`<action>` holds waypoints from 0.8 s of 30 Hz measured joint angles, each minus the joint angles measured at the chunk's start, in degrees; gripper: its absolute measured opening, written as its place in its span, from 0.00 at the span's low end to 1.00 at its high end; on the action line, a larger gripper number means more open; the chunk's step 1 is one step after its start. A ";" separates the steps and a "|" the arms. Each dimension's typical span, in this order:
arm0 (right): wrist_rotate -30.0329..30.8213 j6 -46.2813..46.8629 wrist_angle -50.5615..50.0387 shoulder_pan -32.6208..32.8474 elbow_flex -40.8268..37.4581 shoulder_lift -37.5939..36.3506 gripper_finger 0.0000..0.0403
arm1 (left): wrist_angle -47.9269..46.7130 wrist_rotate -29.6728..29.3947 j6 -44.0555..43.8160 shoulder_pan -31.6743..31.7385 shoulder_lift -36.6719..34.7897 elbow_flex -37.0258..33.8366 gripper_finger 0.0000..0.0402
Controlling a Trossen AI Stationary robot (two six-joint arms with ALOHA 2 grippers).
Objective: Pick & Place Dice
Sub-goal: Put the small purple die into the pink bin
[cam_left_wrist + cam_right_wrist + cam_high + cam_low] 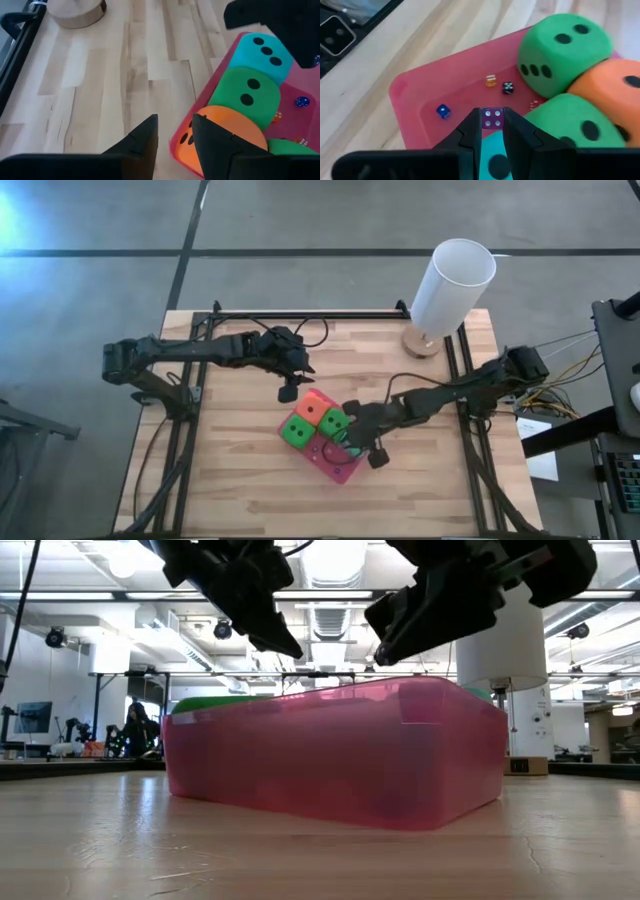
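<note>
A pink tray (pixel 340 470) lies mid-table. In it rest one orange die (pixel 313 408), two green dice (pixel 296 430) (pixel 335 422) and a teal die (pixel 260 52), pressed side by side. Small dice, among them a blue one (pixel 443 111) and a black one (pixel 507 88), lie on the tray floor. My right gripper (pixel 493 120) hangs over the tray above the teal die (pixel 490 162), shut on a small purple die (pixel 493 118). My left gripper (pixel 175 125) hovers open beside the tray's far-left corner, next to the orange die (pixel 225 130), with nothing between its fingers. My right gripper pinches the small purple die by two opposite sides (pixel 493 114) between its two fingertips (pixel 472 122), right at their free ends. The fingers slant down from the table's right side. The die is lifted clear above the tray, a white-pipped face toward the wrist camera.
A tall white cylinder (pixel 452 285) stands on a round wooden base (pixel 425 340) at the table's far right. Black rails (pixel 300 315) run along the far edge and both sides. Bare wood lies left of the tray (pixel 100 90) and toward the near edge.
</note>
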 joint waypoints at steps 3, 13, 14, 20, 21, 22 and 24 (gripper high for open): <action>-1.62 0.36 -0.11 -0.10 0.32 0.89 0.15 | 0.00 0.00 0.00 -0.52 0.01 0.00 0.30; -1.68 2.75 -0.59 -0.12 1.72 2.36 0.31 | -0.12 0.01 0.02 -1.59 0.00 0.00 0.31; -1.68 2.72 -1.00 -0.12 1.65 2.44 0.32 | -0.14 0.02 0.02 -1.59 0.01 0.00 0.30; -1.65 3.21 -3.67 -0.55 1.70 2.74 0.37 | -0.64 0.02 0.02 -1.66 0.00 0.00 0.30; -1.65 3.80 -4.30 -0.72 1.76 2.69 0.38 | -0.86 0.00 0.02 -1.66 0.01 0.00 0.30; -1.64 4.34 -4.81 -0.80 1.86 2.66 0.38 | -1.07 0.01 0.01 -1.66 0.00 0.00 0.30; -1.64 4.73 -4.83 -1.06 1.97 2.63 0.39 | -1.29 0.01 0.02 -1.66 0.01 0.00 0.30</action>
